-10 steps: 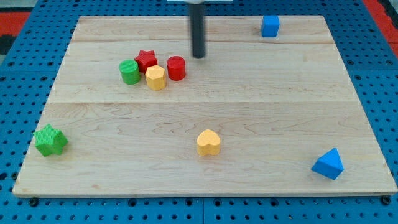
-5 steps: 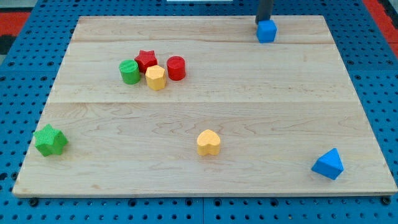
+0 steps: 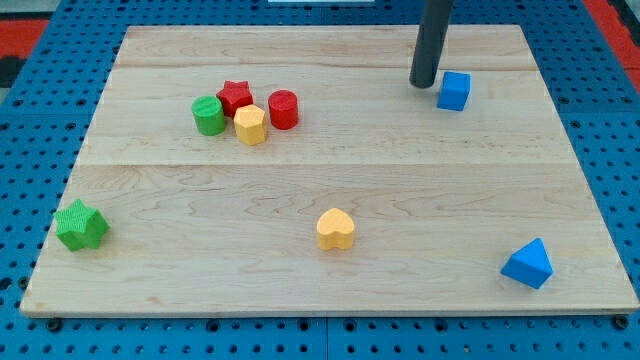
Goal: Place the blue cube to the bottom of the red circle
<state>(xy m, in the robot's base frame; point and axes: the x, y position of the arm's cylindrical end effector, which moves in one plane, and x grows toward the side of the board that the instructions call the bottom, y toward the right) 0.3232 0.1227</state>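
Pushing risk noted: my tip [image 3: 424, 84], a bare rod with no pincer, stood just left of the blue cube [image 3: 454, 90], well right of the red circle [image 3: 283, 109]; pushing from there would likely drive it farther right.

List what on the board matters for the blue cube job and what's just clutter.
Job: blue cube, red circle, my tip just left of the cube.
Clutter: red star, green cylinder, yellow hexagon, yellow heart, green star, blue triangle.
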